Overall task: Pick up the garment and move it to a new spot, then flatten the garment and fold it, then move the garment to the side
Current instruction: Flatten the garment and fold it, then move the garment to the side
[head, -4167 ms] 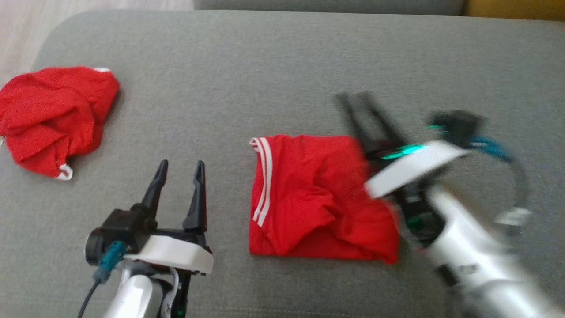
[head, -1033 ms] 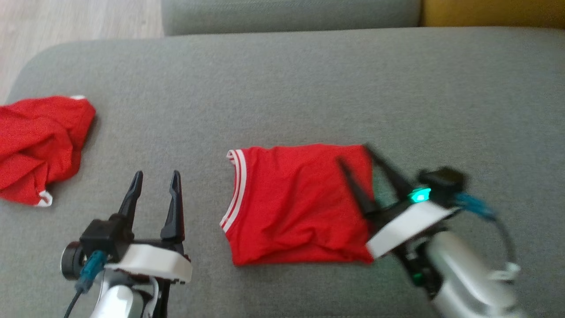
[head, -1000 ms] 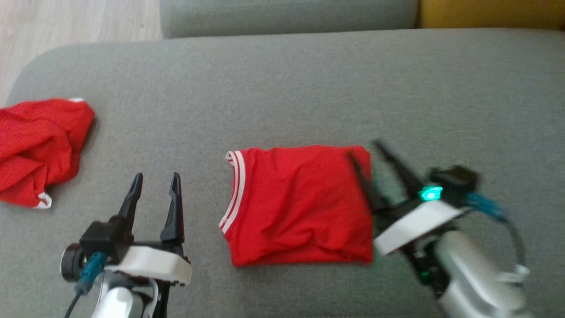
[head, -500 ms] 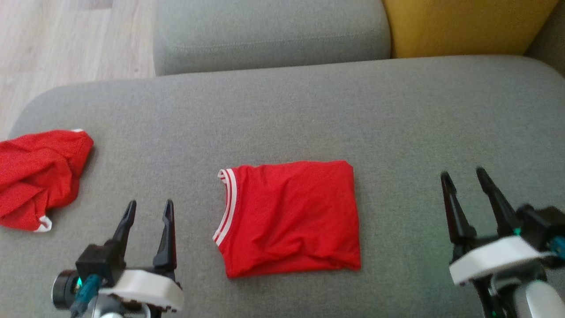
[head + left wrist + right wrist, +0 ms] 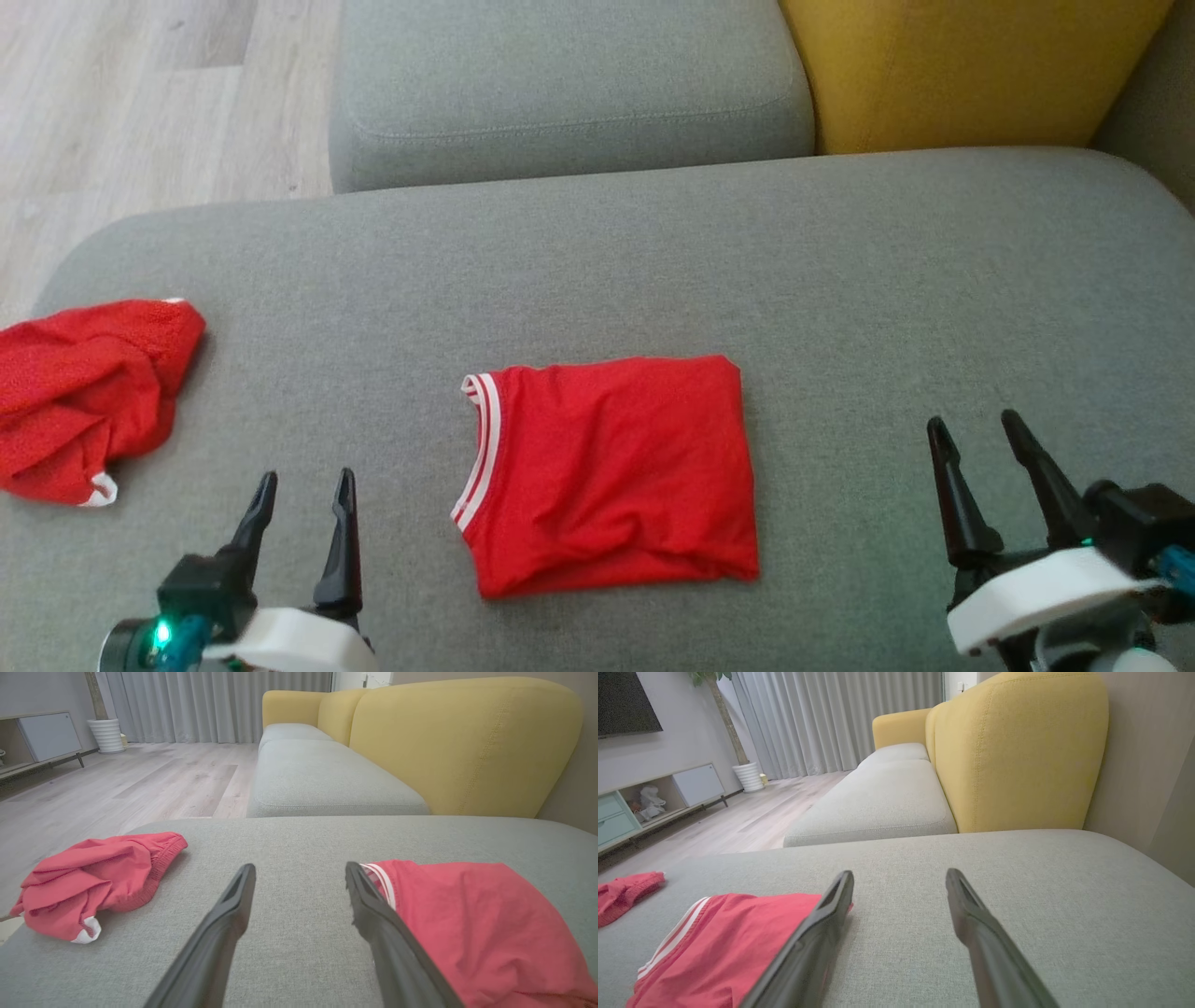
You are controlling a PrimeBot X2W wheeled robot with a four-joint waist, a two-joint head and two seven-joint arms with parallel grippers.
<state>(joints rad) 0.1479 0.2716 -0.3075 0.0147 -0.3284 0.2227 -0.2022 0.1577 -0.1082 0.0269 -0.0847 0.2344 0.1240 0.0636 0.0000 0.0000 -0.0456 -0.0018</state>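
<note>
The red garment (image 5: 607,471) lies folded into a rough rectangle in the middle of the grey sofa seat (image 5: 840,261) in front of us. Its white-striped edge points toward our left, and there are wrinkles along its near edge. Our left claw (image 5: 306,476) hangs beside that striped edge, apart from the fabric, with its fingers spread and holding nothing. Our right claw (image 5: 971,422) sits farther off on the garment's other side, likewise spread and empty above bare cushion. A crumpled red cloth (image 5: 84,397) lies at the seat's left edge, well apart from the folded garment. Beyond the seat we see another grey cushion (image 5: 560,84), a yellow backrest (image 5: 962,65) and a pale wooden floor (image 5: 140,93).
</note>
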